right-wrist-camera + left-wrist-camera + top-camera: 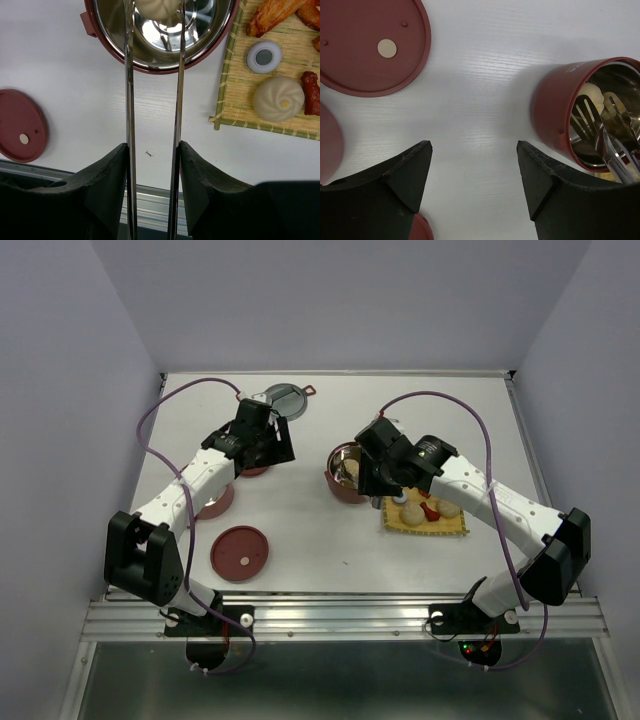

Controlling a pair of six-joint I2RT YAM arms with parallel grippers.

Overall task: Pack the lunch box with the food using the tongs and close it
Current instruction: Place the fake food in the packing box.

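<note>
My right gripper [152,147] is shut on the tongs [129,95], one finger pressed on the outside of each silver arm. The tongs reach into a dark-red lunch box bowl [150,66], where a pale bun [157,6] lies between their tips on the steel inside. In the top view this bowl [340,487] stands beside the yellow mat [455,527]. On the mat lie two more buns, a dark-and-white round piece [264,57] and orange-brown fried pieces [272,15]. My left gripper [474,170] hangs open over bare table, left of the bowl [555,110]. The flat red lid [239,553] lies near the front.
One more red bowl and a second flat red lid sit under and beside the left arm. A grey lid [285,398] lies at the back. The table's metal front rail [150,200] runs well in front of the right gripper. Walls close in the table on the left, right and back.
</note>
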